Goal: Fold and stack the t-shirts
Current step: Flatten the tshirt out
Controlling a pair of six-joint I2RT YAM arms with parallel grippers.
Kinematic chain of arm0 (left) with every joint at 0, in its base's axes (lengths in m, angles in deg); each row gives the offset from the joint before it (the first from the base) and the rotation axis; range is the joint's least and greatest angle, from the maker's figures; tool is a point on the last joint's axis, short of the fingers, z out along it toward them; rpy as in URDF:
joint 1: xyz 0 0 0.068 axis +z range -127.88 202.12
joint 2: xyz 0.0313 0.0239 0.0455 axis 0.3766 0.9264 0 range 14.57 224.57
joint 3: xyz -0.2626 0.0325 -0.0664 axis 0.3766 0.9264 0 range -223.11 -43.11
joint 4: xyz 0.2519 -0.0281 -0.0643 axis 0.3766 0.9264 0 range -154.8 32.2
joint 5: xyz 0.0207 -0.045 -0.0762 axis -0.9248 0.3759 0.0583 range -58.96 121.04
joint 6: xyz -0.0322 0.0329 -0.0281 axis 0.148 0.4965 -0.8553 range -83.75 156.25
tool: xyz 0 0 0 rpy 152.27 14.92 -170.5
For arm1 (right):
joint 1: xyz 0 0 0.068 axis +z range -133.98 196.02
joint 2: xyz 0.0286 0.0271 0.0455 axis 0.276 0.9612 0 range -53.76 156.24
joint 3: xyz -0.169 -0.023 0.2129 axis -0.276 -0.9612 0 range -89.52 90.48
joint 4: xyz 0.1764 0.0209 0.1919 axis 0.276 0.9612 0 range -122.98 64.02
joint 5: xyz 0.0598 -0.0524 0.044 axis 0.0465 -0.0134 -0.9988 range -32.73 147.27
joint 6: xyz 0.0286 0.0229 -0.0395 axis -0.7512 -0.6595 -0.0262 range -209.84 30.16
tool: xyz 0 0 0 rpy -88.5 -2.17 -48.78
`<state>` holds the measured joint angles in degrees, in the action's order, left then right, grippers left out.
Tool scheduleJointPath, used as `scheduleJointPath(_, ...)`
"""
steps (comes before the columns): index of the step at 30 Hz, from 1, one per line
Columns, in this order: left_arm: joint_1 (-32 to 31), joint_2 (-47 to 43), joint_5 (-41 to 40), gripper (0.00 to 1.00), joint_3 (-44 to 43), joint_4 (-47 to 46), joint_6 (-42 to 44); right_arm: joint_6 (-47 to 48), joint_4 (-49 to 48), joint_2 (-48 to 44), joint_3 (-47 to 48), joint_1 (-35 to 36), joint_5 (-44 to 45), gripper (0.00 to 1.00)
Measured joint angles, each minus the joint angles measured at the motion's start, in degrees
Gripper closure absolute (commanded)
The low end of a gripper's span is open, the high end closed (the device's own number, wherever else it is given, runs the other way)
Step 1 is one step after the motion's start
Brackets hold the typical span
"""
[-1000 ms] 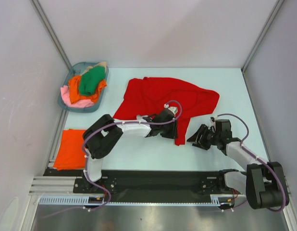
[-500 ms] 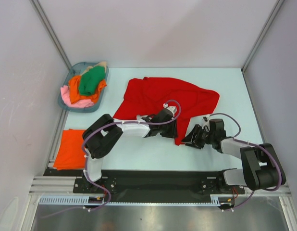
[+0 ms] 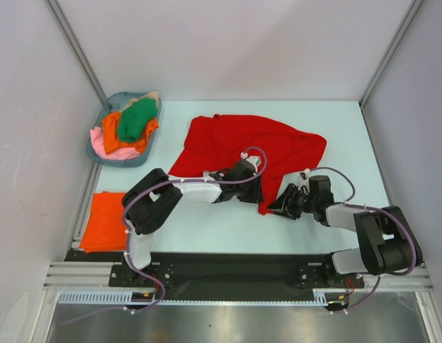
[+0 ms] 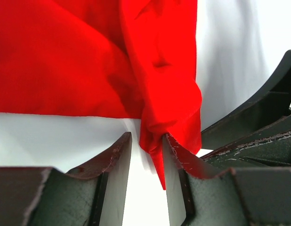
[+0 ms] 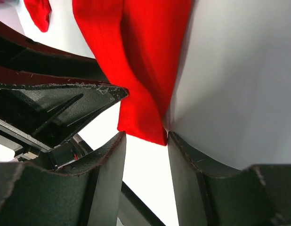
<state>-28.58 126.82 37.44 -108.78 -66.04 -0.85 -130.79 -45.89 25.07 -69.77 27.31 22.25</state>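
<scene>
**Both grippers at the near tip of the red shirt**

The red t-shirt [image 3: 242, 143] lay spread mid-table [image 3: 350, 136], with one narrow flap [image 3: 267, 200] trailing toward the arm bases. The flap's long axis ran far to near, and its tip sat between my two grippers.

The left gripper [image 4: 146, 137] stood on the flap's left side, jaws part-spread and straddling the bunched tip. Cloth lay against one finger and a sliver of table showed beside the other (so I would not call it a pinch).

The right gripper [image 5: 146, 135] came in from the flap's right, jaws apart. The hem corner sat just at their mouth, touching neither pad as far as I could see.

The two grippers were just beside each other, and the left was the nearer to the cloth.

My judgement: the next move turns on that tip. Each gripper needs its own bit of hem, so crowding is the risk.

An orange t-shirt [image 3: 104, 220] lay folded near the left edge. Others were heaped in the basket [image 3: 94, 153].
</scene>
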Motion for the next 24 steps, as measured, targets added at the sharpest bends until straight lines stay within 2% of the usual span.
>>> scheduleJointPath(10,0.3,0.0,0.3,0.62,0.5,-1.0,0.0,-1.1,-2.8,2.0,0.1,0.6,0.3,0.61)
scheduleJointPath(11,0.3,0.0,0.3,0.62,0.5,-1.1,0.0,-1.1,-2.8,2.0,0.1,0.6,0.4,0.64)
scheduleJointPath(18,0.4,-0.5,0.3,0.62,1.3,-1.6,-0.2,-0.9,-1.7,1.9,-0.3,0.7,3.0,1.0)
scheduleJointPath(22,0.9,-2.6,-0.1,0.59,3.1,-0.3,-0.2,-1.0,0.1,0.4,-0.4,0.7,4.2,1.0)
scheduleJointPath(23,1.2,-3.6,-0.5,0.57,3.8,0.5,-0.2,-1.0,1.3,-0.7,-0.4,0.7,4.9,1.0)
scheduleJointPath(24,1.6,-4.9,-0.9,0.5,4.9,1.1,-0.2,-0.8,2.7,-1.9,-0.4,0.7,5.4,1.0)
